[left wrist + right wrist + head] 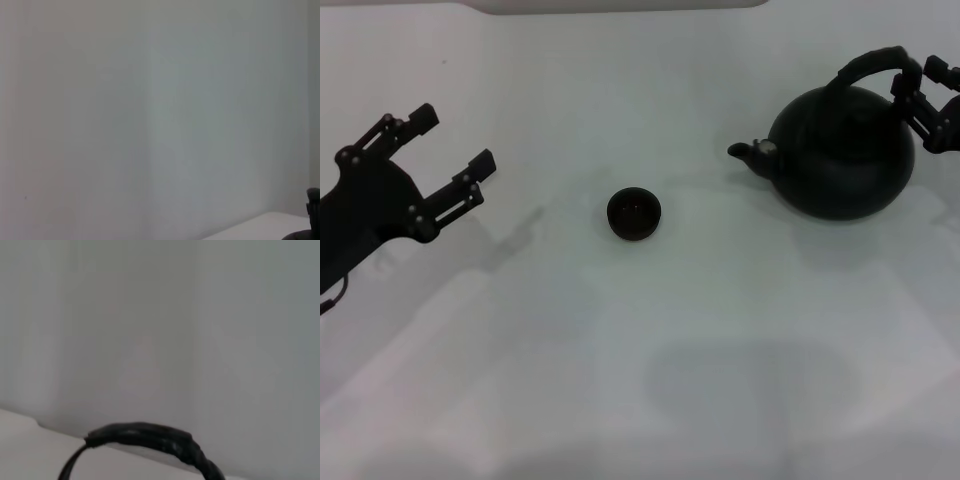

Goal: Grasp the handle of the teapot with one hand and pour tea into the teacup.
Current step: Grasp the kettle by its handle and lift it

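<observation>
The right gripper (918, 82) sits at the desk's right edge, toward the far corner, with its jaws at the right end of the handle (868, 62); whether they pinch it or merely flank it cannot be told. The handle arches over the teapot (842, 150), which stands upright on the desk (720, 330) near that right edge, its short spout pointing toward the middle. In the right wrist view the handle (150, 437) shows as a dark arc. The teacup (634, 214) stands near the desk's centre, well apart from the teapot, nearer the front than the spout. The left gripper (450, 150) hovers by the left edge, jaws spread wide and holding nothing, well apart from the teacup.
</observation>
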Tool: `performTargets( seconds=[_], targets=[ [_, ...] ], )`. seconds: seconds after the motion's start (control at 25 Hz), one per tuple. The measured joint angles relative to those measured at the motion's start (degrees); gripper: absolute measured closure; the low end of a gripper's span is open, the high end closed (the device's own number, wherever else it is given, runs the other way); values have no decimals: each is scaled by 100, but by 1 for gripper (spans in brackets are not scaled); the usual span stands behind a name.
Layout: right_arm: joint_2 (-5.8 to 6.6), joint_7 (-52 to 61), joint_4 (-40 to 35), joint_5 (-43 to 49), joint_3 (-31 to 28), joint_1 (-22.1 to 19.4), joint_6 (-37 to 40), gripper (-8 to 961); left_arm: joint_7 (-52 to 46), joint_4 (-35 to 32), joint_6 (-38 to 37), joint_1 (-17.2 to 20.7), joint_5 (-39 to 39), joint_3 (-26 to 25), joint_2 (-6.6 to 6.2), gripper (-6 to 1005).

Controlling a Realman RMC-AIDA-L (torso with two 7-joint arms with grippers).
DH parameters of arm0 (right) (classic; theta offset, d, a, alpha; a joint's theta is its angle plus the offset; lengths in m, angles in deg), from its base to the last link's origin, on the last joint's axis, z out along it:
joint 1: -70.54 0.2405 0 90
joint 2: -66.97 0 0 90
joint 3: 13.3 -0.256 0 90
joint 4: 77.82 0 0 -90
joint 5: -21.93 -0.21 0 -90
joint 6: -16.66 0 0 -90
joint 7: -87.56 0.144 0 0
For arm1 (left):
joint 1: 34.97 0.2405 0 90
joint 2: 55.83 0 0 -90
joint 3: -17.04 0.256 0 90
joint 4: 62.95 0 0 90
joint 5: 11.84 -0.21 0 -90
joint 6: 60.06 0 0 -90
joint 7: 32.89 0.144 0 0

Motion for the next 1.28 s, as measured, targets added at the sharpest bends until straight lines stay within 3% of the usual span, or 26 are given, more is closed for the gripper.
performTargets(
  seconds=[0.32,0.8,1.28],
  targets=[
    [0,-173,61,35,43,146,-348,692,-3,6,0,-34,11,-9,0,199],
    [-24,-399,2,6,0,163,-335,810,25,15,56,-35,-10,-9,-2,199],
    [-26,-396,-360,42,125,150,-79,847,528,80,40,633,20,-354,4,198]
  ],
)
